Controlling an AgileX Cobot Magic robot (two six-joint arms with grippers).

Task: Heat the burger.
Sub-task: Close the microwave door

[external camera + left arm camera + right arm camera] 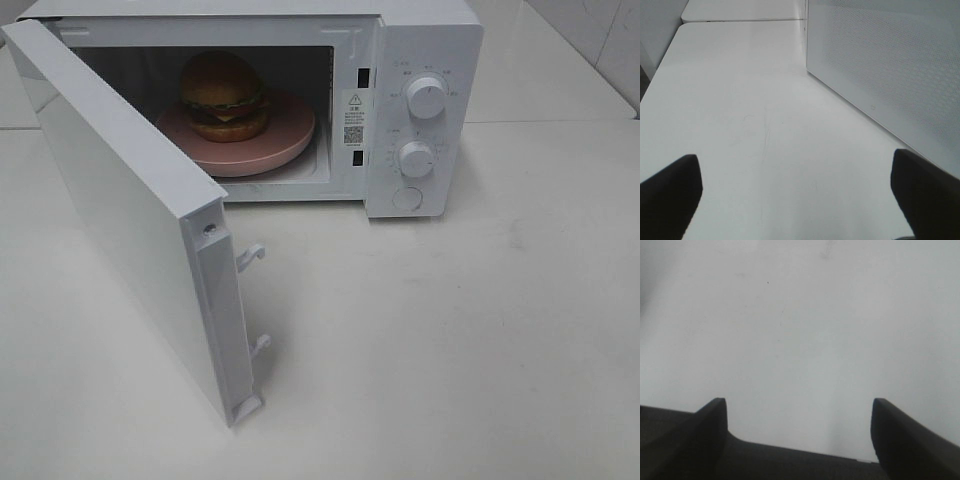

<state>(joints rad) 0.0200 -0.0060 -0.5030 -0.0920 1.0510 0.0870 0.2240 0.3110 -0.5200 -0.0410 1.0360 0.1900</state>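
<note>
The burger (224, 95) sits on a round pink plate (290, 135) inside the white microwave (425, 50), whose door (130, 210) stands wide open toward the front left. Neither arm shows in the exterior high view. My left gripper (795, 195) is open and empty over the white table, with the door's perforated panel (890, 65) close beside it. My right gripper (797, 432) is open and empty above bare white table.
The microwave has two knobs (427, 97) and a round button (407, 198) on its right panel. Two latch hooks (250, 257) stick out of the door's edge. The white table (450, 350) stretches in front of the microwave.
</note>
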